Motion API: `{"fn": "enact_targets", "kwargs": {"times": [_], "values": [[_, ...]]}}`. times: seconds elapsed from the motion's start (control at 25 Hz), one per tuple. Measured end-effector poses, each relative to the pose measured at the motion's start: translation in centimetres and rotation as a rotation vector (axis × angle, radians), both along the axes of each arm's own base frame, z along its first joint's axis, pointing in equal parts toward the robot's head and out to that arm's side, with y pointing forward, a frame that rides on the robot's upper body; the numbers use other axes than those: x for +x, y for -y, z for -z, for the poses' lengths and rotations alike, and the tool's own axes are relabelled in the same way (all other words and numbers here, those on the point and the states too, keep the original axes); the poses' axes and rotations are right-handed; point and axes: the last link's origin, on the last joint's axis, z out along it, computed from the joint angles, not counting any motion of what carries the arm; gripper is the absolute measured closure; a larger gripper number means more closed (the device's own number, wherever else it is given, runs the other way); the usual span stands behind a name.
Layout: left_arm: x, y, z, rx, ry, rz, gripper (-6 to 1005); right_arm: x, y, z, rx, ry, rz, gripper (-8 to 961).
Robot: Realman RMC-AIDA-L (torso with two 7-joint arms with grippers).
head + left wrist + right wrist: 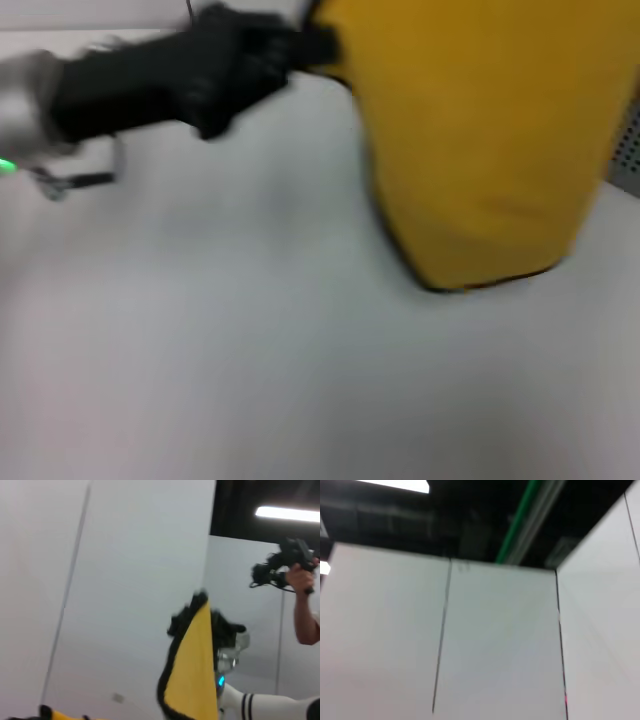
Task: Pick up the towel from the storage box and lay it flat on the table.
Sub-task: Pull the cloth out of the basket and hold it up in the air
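The yellow-orange towel (470, 140) hangs spread in the air above the white table (230, 350), its dark-edged lower hem just over the surface. My left gripper (318, 45), black, reaches in from the left and is shut on the towel's upper left corner. In the left wrist view the towel (192, 675) runs up to my right gripper (200, 607), a dark shape shut on its far top corner. In the head view the right gripper is out of frame. A sliver of the grey perforated storage box (628, 150) shows at the right edge.
White partition walls stand around the table. A person holding a camera (287, 565) stands in front of the wall. A small metal fitting (70, 183) hangs under the left arm. The right wrist view shows only walls and ceiling.
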Motion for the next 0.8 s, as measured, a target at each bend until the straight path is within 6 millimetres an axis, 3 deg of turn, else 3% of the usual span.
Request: {"fn": "enact_targets", "kwargs": {"times": [0.12,0.32,0.6,0.8], "values": [[-0.8,-0.2,-4.3,0.043,-0.019,-0.03,982,-0.4,-0.5,1.4,-0.038,0.108,0.051,941],[-1.0,-1.1,-8.7,0.093,-0.092,-0.082,982,-1.9,-0.8,2.7,-0.026,0.262,0.106,941],[0.0,-3.3,-11.3,0.182,-0.249,-0.094,983,-3.6,-2.1,1.7,0.038,0.289,0.125,941],[-0.3,-1.9,-12.2,0.148,-0.362,-0.076,984,-2.4,-0.5,2.9,-0.073,0.29,0.121,941]]}}
